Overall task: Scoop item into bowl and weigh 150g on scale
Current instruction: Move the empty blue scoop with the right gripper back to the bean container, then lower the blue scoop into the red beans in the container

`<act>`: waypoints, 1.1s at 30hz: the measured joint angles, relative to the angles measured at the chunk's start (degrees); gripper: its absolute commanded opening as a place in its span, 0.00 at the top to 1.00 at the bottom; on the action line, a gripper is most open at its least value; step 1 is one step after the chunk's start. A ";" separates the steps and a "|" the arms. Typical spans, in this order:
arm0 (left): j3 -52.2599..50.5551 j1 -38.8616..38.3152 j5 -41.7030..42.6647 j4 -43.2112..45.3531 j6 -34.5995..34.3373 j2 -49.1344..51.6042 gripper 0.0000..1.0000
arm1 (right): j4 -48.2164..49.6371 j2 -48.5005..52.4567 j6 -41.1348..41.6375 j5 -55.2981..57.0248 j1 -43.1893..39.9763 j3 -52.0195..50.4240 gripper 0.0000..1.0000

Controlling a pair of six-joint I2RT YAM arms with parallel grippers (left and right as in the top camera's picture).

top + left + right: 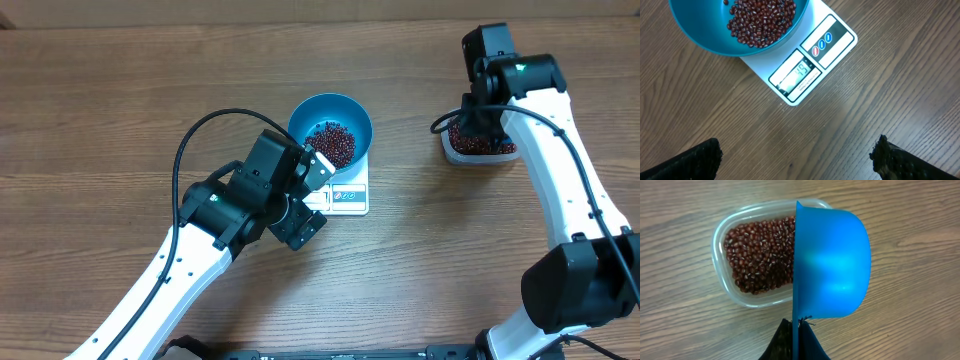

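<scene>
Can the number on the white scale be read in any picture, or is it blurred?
Left wrist view: the display has some glare, and its digits are soft, not surely readable. Overhead view: the scale is too small to read. Right wrist view: no scale, only sheen on the blue scoop.

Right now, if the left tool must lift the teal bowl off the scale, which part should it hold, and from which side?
Probably the bowl at its rim nearest the left tool, from above, one finger inside, one outside. The beans lie low in the middle, so the upper inner wall is bare; the round wall offers no handle.
</scene>
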 measured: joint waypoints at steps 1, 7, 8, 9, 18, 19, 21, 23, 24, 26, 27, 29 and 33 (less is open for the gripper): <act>0.00 0.00 -0.02 0.00 0.00 0.00 0.01 | 0.66 0.09 0.15 0.33 -0.02 -0.68 0.96; 0.00 0.00 0.00 0.02 0.00 0.00 0.01 | 1.60 1.57 0.44 1.07 -0.02 -1.70 0.96; 0.00 0.00 0.00 0.00 0.00 0.00 0.00 | 1.64 1.95 0.57 1.31 0.00 -1.75 0.96; 0.00 0.00 0.00 0.02 0.00 0.00 0.00 | 1.66 2.60 0.66 1.73 0.00 -1.75 0.96; 0.00 0.00 0.00 0.02 0.00 0.00 0.00 | 1.49 8.00 1.01 5.18 0.00 -1.86 0.96; 0.00 0.00 0.00 0.02 0.00 0.00 0.00 | 1.46 8.46 1.05 5.57 0.00 -1.86 0.96; 0.02 0.00 -0.02 0.00 0.00 0.00 0.00 | 1.46 9.25 1.05 6.51 0.00 -1.86 0.96; 0.00 0.00 0.00 0.00 0.00 0.00 0.00 | 1.44 9.66 1.03 7.43 0.07 -1.90 0.96; 0.00 0.00 0.00 0.00 0.00 0.00 0.01 | 1.42 9.73 1.03 7.80 0.04 -1.90 0.96; 0.00 0.00 0.00 0.02 0.00 0.00 0.01 | 1.40 9.84 1.03 8.35 0.07 -1.90 0.96; 0.00 0.00 0.00 0.00 0.00 0.00 0.01 | 1.38 9.86 1.03 8.44 0.11 -1.90 0.96; 0.00 0.00 0.00 0.00 0.00 0.00 0.00 | 1.38 9.90 1.01 8.52 0.11 -1.90 0.96; 0.00 0.00 0.00 0.00 0.00 0.00 0.01 | 1.53 10.19 0.98 8.83 0.42 -1.90 0.96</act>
